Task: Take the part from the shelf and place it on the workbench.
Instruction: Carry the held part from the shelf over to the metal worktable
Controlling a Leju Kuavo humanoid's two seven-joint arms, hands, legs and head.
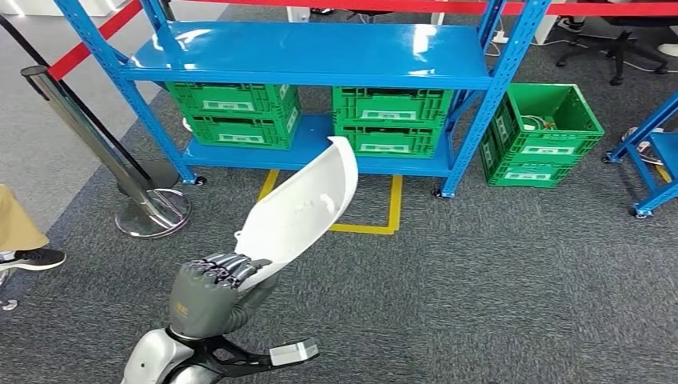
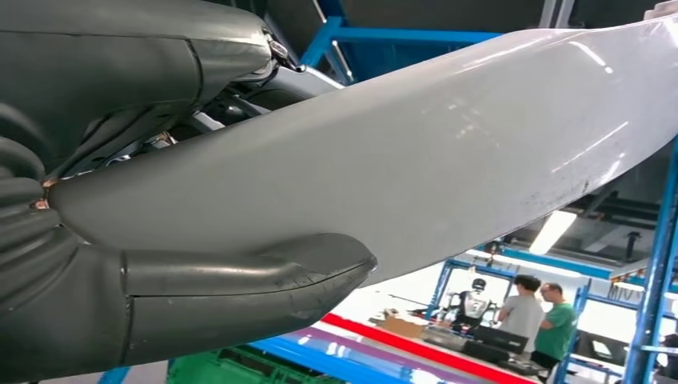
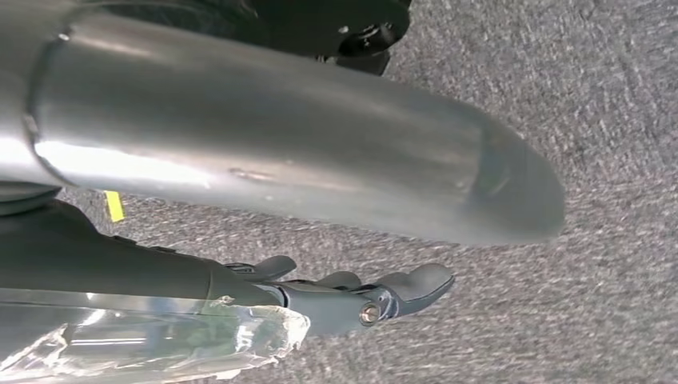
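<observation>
The white curved part (image 1: 302,210) is held at its lower end by the left hand (image 1: 209,292), low in the left of the head view, the fingers wrapped over its edge. From there the shell is angled up toward the centre of the frame, its rounded tip seen against the lower level of the blue shelf (image 1: 312,64). In the left wrist view the thick grey thumb (image 2: 248,280) is pressed against the part's smooth grey-white surface (image 2: 448,152).

A slip is judged the main risk: the part is long, glossy, and gripped at one end only, so a quick turn could make it pivot or slide out of the fingers. Its free tip could also be knocked against the shelf's blue upright (image 1: 477,120) or the green crates (image 1: 392,120) if the body is swung round too close. The chrome stanchion (image 1: 152,210) at the left of the head view and a person's shoe (image 1: 32,258) at the left edge lie near a possible turning path.

The right hand (image 3: 376,296) is seen in its wrist view hanging over grey carpet (image 3: 608,120), fingers loosely spread and holding nothing. No workbench can be made out, so the placing spot cannot be judged. How deep the fingers reach under the part is hidden by the shell itself. The crate contents are too small to tell.
</observation>
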